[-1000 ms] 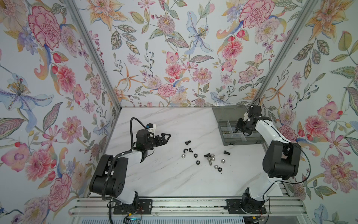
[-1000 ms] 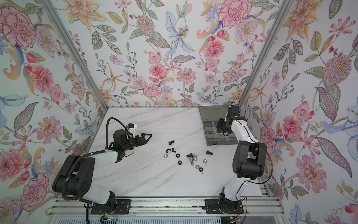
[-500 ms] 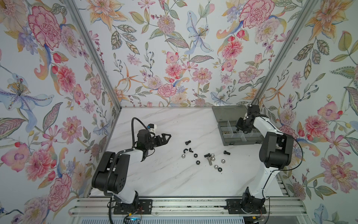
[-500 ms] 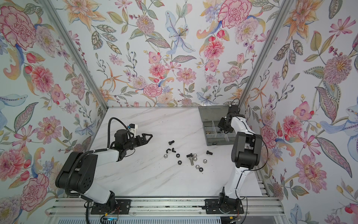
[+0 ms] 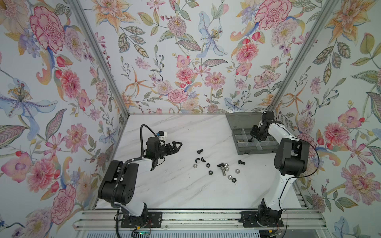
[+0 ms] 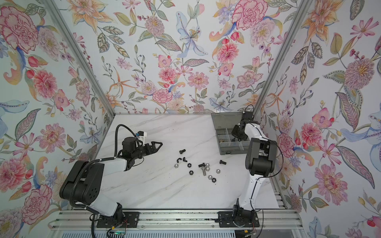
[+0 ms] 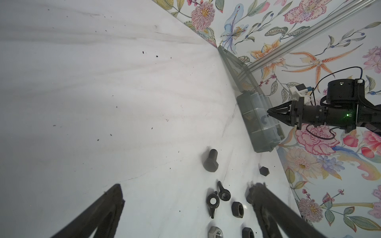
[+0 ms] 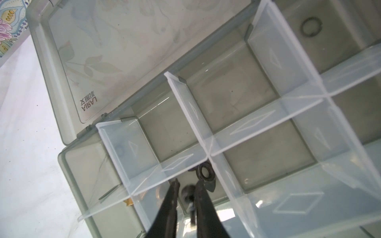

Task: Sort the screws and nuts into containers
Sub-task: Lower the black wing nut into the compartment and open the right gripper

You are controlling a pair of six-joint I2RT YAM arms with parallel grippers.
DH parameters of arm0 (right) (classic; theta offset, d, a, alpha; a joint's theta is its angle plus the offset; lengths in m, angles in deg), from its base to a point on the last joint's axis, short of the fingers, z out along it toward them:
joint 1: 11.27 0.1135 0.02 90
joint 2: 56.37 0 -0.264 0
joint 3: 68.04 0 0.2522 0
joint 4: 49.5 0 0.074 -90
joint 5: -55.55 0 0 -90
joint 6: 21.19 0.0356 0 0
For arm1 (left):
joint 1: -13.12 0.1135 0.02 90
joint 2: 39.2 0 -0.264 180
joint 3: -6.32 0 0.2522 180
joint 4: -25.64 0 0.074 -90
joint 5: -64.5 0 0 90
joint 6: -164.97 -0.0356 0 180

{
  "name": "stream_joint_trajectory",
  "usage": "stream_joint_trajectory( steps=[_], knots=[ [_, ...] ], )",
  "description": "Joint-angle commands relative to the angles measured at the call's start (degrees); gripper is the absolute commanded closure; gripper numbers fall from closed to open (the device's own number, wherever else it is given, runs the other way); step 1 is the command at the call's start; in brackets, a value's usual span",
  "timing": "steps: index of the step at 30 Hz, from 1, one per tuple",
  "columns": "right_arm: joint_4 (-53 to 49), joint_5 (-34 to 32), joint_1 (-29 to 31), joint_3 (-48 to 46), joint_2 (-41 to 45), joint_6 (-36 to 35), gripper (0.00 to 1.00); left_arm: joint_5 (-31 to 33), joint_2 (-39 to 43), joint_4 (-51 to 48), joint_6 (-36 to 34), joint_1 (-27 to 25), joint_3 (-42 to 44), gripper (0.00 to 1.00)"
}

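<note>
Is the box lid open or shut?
Open: the lid lies folded back toward the rear wall, leaving the cells uncovered.

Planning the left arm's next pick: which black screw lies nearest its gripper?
The lone black screw behind the wing nuts; the other two lie farther from the left gripper.

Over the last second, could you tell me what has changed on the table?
The right gripper, over the box, has parted its jaws slightly, apparently dropping a black wing nut into it; its elbow swung toward the box. The left gripper, open, and the loose parts on the table stayed put.
</note>
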Motion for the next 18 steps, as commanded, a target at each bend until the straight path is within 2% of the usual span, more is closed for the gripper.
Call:
stream_joint_trajectory(
  steps=[1, 10, 18],
  knots=[
    [-0.6, -0.4, 0.4, 1.5, -0.6, -0.2, 0.75, 0.5, -1.3, 1.9, 0.5, -0.4, -1.4, 0.01],
    [-0.6, 3.0, 1.2, -1.9, 5.7, -2.2, 0.69, 0.1, -1.4, 1.6, 0.4, -0.4, -1.9, 0.01],
    [-0.6, 8.3, 8.8, -10.7, 16.8, -4.0, 0.64, -0.1, -1.0, 1.8, 0.5, -0.4, -1.4, 0.01]
  ],
)
